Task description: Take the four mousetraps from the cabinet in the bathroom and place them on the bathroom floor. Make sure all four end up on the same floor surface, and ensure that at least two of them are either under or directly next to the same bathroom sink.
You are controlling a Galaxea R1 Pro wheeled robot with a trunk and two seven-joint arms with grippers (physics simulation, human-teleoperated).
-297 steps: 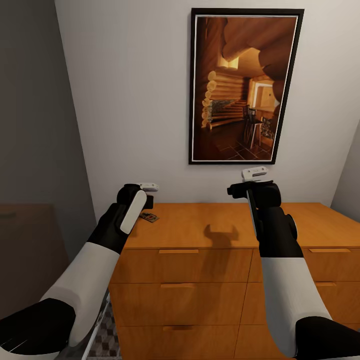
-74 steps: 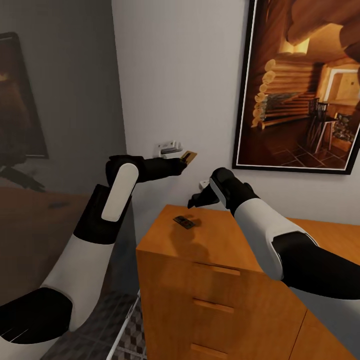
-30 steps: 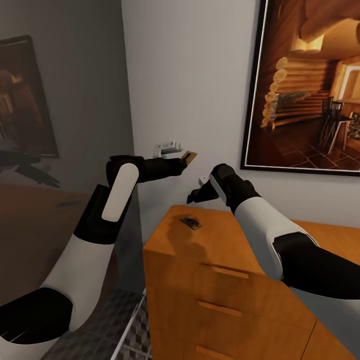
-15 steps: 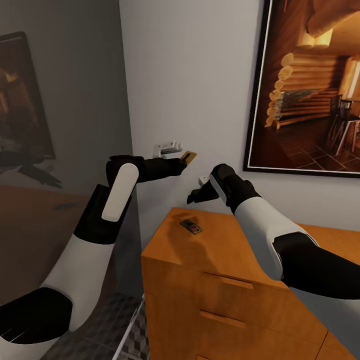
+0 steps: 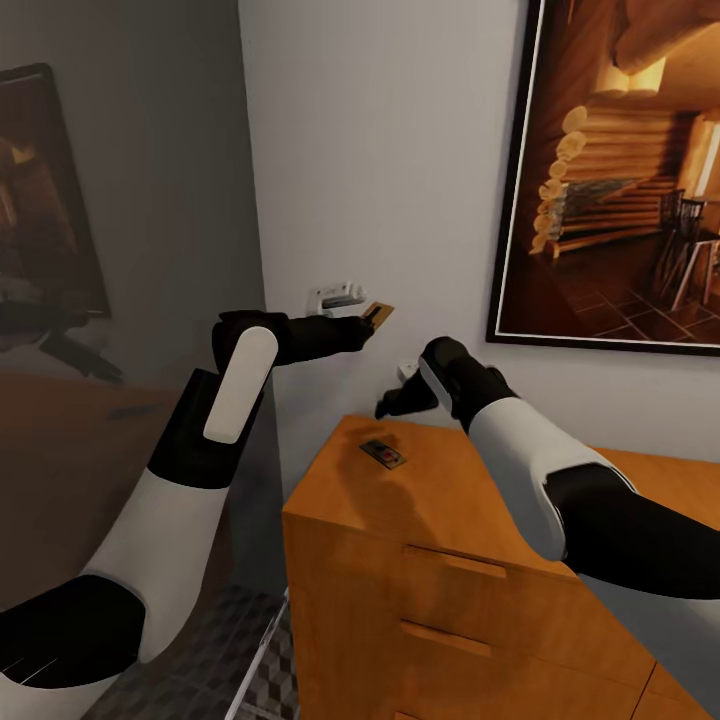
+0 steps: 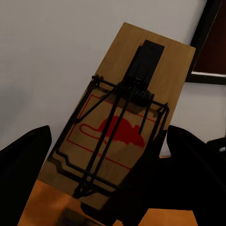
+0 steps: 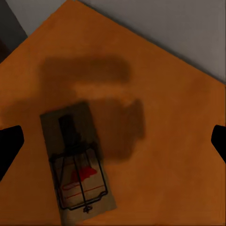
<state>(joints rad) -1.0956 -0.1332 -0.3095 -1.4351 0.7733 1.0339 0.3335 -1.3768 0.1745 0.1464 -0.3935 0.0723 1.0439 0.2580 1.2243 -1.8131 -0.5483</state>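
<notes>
1. Nearest, low in the head view, a strip of the cube-patterned grey bathroom floor tiles [image 5: 255, 670] shows beside the orange-brown wooden cabinet with stacked drawers [image 5: 440, 600]. No trap lies on the visible strip, so I judge the placing not yet begun there.
2. The left hand [image 5: 372, 316] is clamped on one flat tan wooden mousetrap with dark wire parts [image 6: 120, 136], held in the air near the pale wall [image 5: 380, 150].
3. The right hand [image 5: 392, 402] hovers over a second tan mousetrap [image 7: 77, 165], which lies flat on the cabinet top close to its corner; the black fingertips [image 7: 9, 143] stand wide apart, nothing between them.
4. Two further traps are unaccounted for. Room is tight: wall behind, corner edge beside, a dark-framed log-cabin picture [image 5: 620, 170] beyond.
</notes>
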